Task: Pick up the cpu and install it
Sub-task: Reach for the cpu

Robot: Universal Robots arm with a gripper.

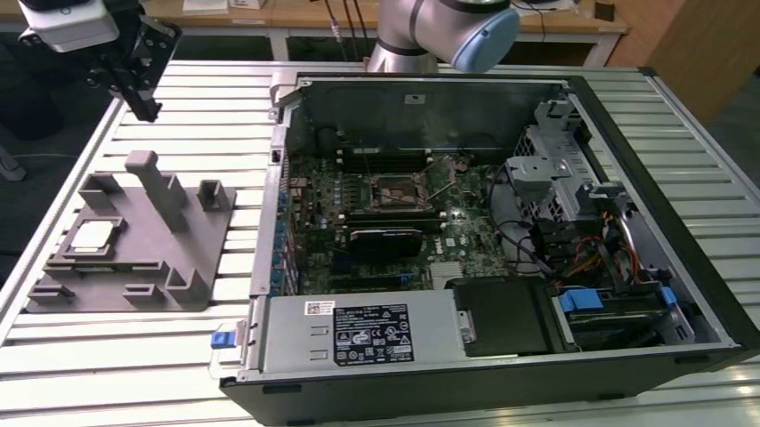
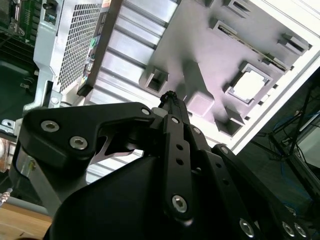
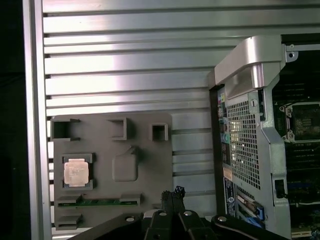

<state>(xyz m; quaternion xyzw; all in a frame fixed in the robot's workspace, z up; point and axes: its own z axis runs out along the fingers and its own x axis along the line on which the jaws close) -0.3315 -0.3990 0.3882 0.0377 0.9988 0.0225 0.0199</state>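
Note:
The cpu (image 1: 92, 236) is a small square chip with a pale metal top, lying flat in a recess of the grey holder block (image 1: 178, 267) on the table at the exterior view's left. Both wrist views show the cpu (image 2: 248, 85) (image 3: 76, 172) from above. My gripper (image 1: 146, 108) hangs well above the table, beyond the holder's far end and apart from the chip. Its black fingers (image 2: 169, 96) (image 3: 175, 192) meet at their tips with nothing between them. The metal-framed socket (image 1: 398, 190) (image 3: 304, 122) sits on the motherboard inside the open computer case.
The open case (image 1: 665, 178) takes up the exterior view's middle and right, with a drive cage, cables and a power supply (image 1: 356, 331) inside. A tall post (image 1: 145, 182) and smaller blocks rise from the holder. The slatted metal table (image 1: 119, 356) runs beneath everything.

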